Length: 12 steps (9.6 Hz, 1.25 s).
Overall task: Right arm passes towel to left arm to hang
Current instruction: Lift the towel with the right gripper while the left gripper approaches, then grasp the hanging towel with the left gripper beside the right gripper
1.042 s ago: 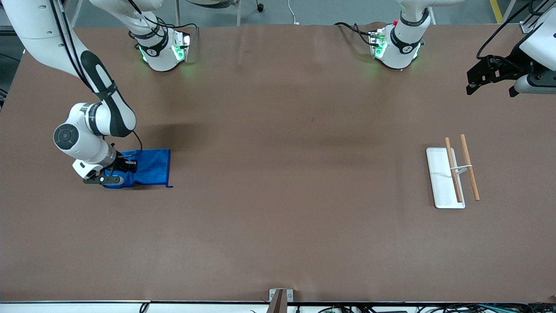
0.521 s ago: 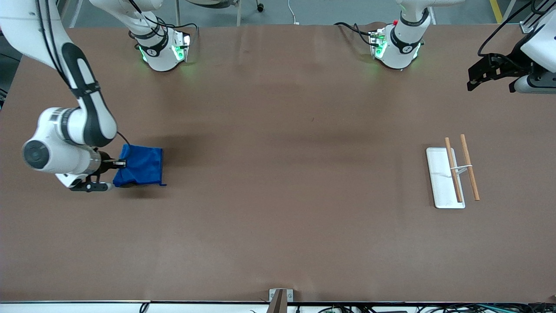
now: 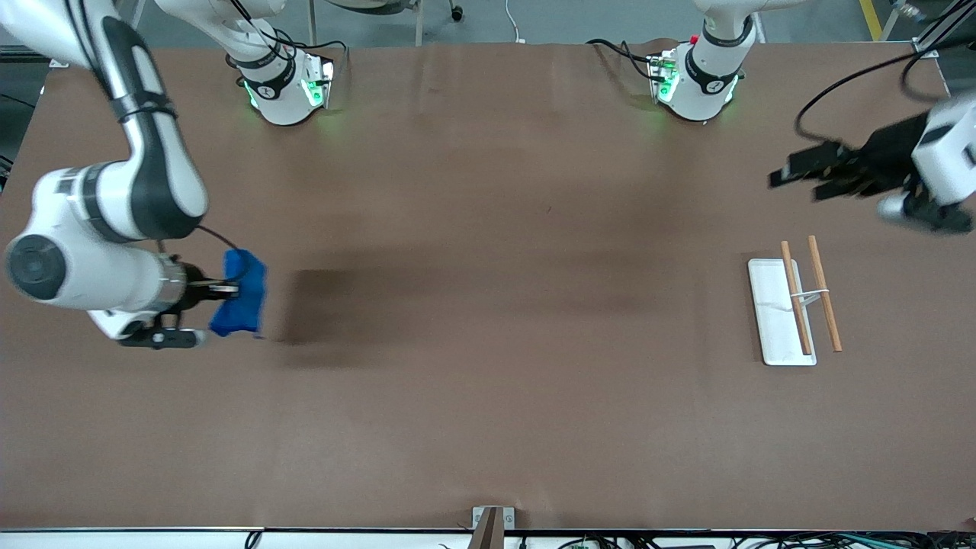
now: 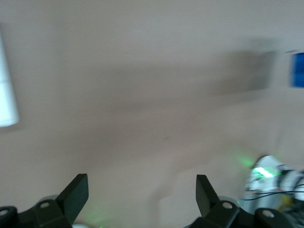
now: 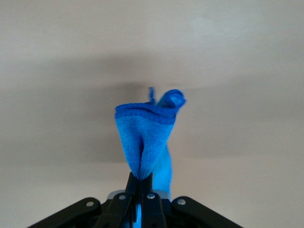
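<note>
left wrist view blurs the towel [image 4: 298, 69]; right gripper [image 5: 141, 183] pinches it

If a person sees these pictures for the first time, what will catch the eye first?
The bright blue towel stands out first, pinched in the right end effector and hanging bunched above the brown table at the right arm's end. Next comes the left end effector, open in the air over the left arm's end, with a white tray and two wooden sticks on the table there.
</note>
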{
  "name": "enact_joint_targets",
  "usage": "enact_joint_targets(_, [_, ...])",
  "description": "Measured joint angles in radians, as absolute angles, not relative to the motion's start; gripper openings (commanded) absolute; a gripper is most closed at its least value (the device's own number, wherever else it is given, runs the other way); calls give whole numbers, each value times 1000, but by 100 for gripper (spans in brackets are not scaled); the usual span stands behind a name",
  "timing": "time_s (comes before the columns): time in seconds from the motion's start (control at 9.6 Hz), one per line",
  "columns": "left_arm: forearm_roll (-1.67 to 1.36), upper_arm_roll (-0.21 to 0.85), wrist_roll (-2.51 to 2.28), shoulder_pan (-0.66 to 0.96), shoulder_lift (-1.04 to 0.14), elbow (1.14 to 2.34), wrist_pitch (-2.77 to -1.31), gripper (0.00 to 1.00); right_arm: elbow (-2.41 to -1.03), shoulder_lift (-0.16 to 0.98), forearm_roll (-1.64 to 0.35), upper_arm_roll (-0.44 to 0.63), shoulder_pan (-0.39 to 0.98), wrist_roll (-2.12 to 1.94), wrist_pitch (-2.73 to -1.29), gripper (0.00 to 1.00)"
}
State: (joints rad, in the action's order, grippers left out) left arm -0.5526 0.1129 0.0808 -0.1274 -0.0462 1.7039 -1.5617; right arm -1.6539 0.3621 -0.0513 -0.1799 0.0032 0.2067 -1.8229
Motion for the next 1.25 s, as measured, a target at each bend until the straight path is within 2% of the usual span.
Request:
enact_joint_targets(0.21, [-719,173,129,-107,-89,1777,-1693,100,-1654,366,-153,-317,20,340,-1918,0])
enact_joint_targets(0.42, [-889,236,220,-92,-157,1804,-1757,100,-1655,369,-309,-366,72,400,-2041,0])
enact_joint_targets(0.83, [-1319,265,451,-88,-361,1850,-1757,99,-1658,379,-668,-381,189,405,-2275,0])
enact_joint_targets(1.25, [-1502,336,674,-81,-561,1862,-1755,94,-1652,379,-932,-499,197,403,-2477,0])
